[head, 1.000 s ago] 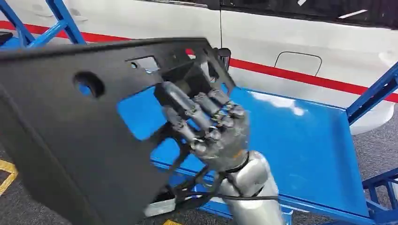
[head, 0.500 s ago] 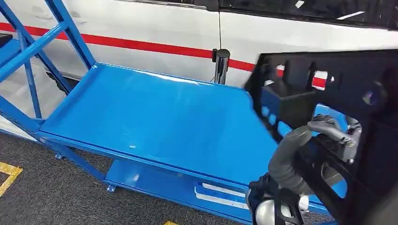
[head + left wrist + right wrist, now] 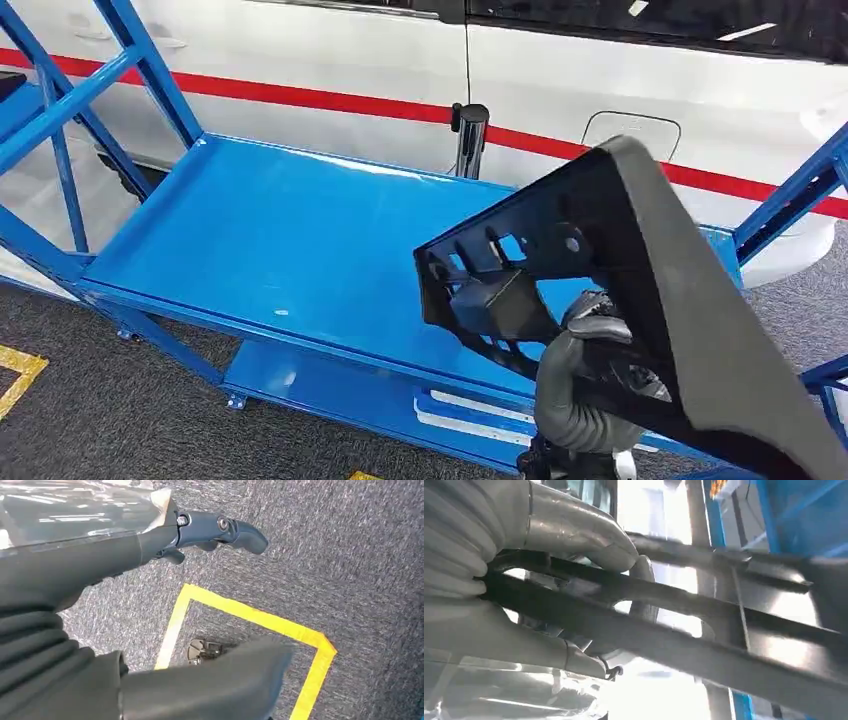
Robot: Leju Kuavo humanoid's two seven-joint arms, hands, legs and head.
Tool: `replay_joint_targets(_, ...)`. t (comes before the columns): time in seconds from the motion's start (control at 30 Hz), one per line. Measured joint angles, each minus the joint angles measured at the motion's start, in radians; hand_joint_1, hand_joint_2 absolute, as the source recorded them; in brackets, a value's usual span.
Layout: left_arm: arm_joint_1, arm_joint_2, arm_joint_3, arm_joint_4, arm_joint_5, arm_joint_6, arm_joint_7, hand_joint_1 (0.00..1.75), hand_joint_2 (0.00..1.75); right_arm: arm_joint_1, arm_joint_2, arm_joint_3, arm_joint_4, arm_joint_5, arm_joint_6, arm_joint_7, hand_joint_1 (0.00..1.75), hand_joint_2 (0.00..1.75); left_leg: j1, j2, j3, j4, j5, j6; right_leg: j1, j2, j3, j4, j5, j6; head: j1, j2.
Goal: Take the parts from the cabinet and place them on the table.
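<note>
A large black plastic part [image 3: 650,270], ribbed and pierced with openings, is held tilted above the near right portion of the blue table [image 3: 300,240]. It is gripped by the right hand [image 3: 590,385], whose grey ribbed cover and thumb are seen beneath the part, just at the table's near edge. Most of the fingers are hidden behind the part, and the arm is cut off by the lower picture edge. In the right wrist view the thumb and fingers [image 3: 574,530] are seen closed around a dark bar of the part [image 3: 684,630]; much of the background there is washed out by glare, but blue posts can be made out at the upper right.

Whether the part touches the table top cannot be told, since its lower edge is cut off at the right corner.

The left hand [image 3: 165,570] is seen hanging over grey carpet [image 3: 350,555] marked with a yellow line [image 3: 250,612], its fingers apart and nothing held; a small dark object beside the line is too blurred to identify.

Beyond the table a white vehicle [image 3: 600,70] with a red stripe is seen.
</note>
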Motion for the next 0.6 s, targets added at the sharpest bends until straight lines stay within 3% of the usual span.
replay_joint_targets(0.23, 0.000, 0.000, 0.000, 0.000, 0.005, 0.005, 0.000, 0.00, 1.75, -0.001, -0.019, 0.008, 0.001, -0.038, 0.057, 0.014, 1.75, 1.75, 0.000, 0.000, 0.000, 0.000, 0.000, 0.000, 0.000, 0.000, 0.000, 0.000, 0.000, 0.000, 0.000, 0.000)
replay_joint_targets(0.6, 0.000, 0.003, 0.000, 0.000, 0.006, 0.005, 0.000, 0.00, 1.75, -0.005, -0.026, 0.008, 0.001, -0.042, 0.074, 0.020, 1.75, 1.75, 0.000, 0.000, 0.000, 0.000, 0.000, 0.000, 0.000, 0.000, 0.000, 0.000, 0.000, 0.000, 0.000, 0.000)
